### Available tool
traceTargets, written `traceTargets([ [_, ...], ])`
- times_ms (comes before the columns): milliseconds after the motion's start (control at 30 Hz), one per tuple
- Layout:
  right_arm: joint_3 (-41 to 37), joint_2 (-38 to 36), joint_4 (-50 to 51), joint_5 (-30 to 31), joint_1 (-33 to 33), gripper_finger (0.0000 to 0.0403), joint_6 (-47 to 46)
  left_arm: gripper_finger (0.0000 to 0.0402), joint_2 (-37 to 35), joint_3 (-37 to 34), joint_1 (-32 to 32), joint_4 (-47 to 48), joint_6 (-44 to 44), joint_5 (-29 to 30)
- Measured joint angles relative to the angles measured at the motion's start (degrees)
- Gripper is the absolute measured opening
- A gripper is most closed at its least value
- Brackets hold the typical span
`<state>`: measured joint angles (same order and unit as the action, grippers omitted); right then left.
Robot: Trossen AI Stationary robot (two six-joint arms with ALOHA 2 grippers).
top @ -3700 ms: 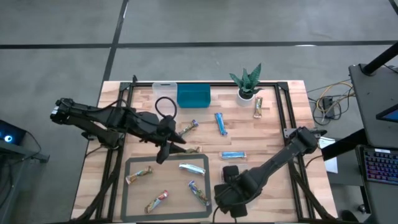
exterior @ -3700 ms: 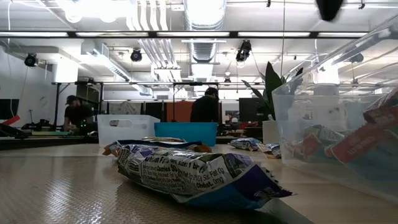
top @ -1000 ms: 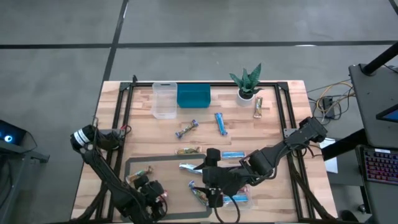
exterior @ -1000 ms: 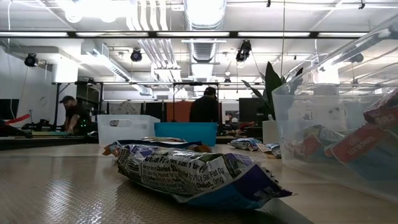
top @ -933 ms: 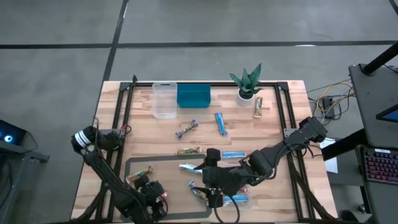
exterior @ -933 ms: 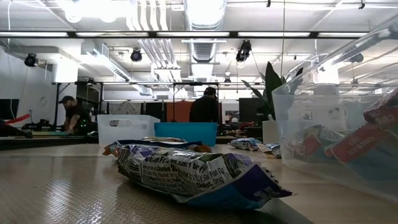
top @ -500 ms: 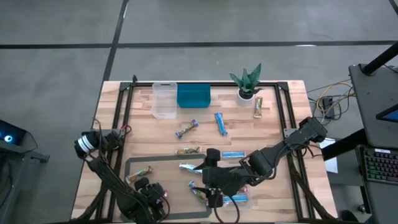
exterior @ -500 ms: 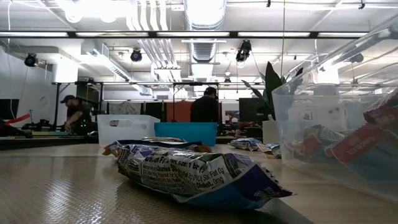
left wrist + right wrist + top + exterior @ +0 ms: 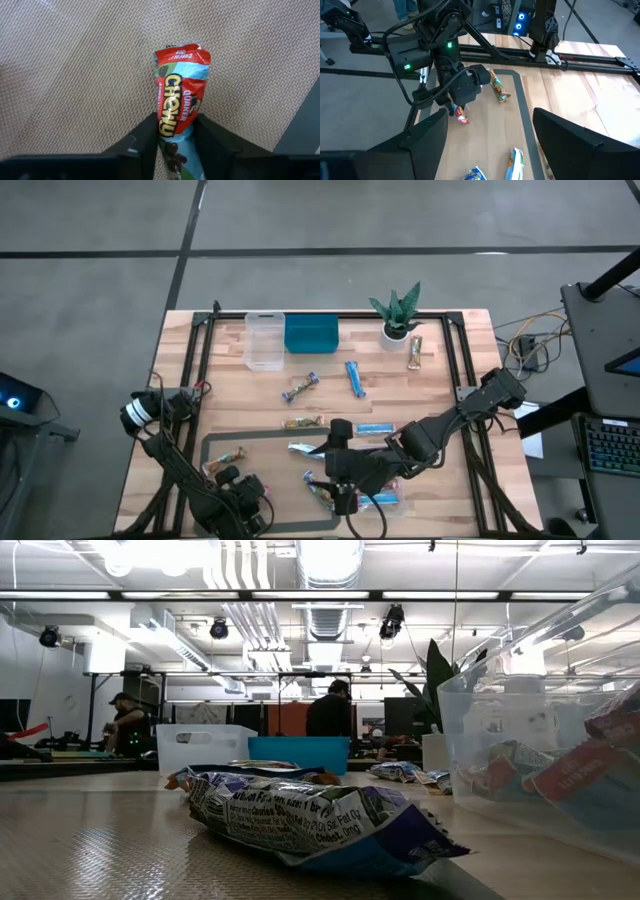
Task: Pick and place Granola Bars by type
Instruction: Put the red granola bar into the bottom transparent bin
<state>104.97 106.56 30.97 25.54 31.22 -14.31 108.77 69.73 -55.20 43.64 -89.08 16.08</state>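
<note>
Several wrapped granola bars lie flat on the wooden table: a blue bar (image 9: 354,377), another blue bar (image 9: 375,429), a mixed bar (image 9: 300,388), and a brown bar (image 9: 415,352). More bars lie on the grey mat (image 9: 205,480), among them a silvery bar (image 9: 309,449). My left gripper (image 9: 250,502) is at the mat's near left part, shut on a red-and-blue bar (image 9: 178,100). My right gripper (image 9: 490,150) is open and hovers over the right part of the mat (image 9: 340,475), touching nothing. My left gripper pinches the red-and-blue bar between its two fingers (image 9: 150,137), near the middle. The fingers come slanting down from above, and the bar lies flat across their line. Its red end (image 9: 462,119) lies on the mat.
A clear tub (image 9: 265,340), a teal bin (image 9: 311,335) and a potted plant (image 9: 397,315) stand along the far edge. In the low view one bar (image 9: 310,815) lies close by, with a clear tub (image 9: 560,770) holding bars at the right. People stand in the room behind.
My left arm's elbow has shifted a little toward the near edge, while its gripper has come down to the red-and-blue bar on the mat. The right arm has moved up.
</note>
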Motion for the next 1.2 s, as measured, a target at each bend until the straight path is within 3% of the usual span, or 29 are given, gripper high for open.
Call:
traceTargets([
  [333,0.0,0.0,0.1,0.0,0.0,0.0257,0.6,0.0013,-1.1,0.2,0.1,-0.1,1.7,1.5],
  [667,1.1,-0.4,0.4,0.0,0.0,0.0272,1.0,0.0011,-6.6,0.2,2.4,1.4,6.4,5.8],
  [900,2.7,-2.6,0.5,0.4,0.0,0.0289,0.7,0.0011,-13.0,0.3,4.5,1.6,10.1,13.9],
  [1200,2.7,-7.4,6.4,5.7,-0.2,0.0288,-4.3,0.0011,-22.9,0.4,7.0,0.7,17.9,22.7],
])
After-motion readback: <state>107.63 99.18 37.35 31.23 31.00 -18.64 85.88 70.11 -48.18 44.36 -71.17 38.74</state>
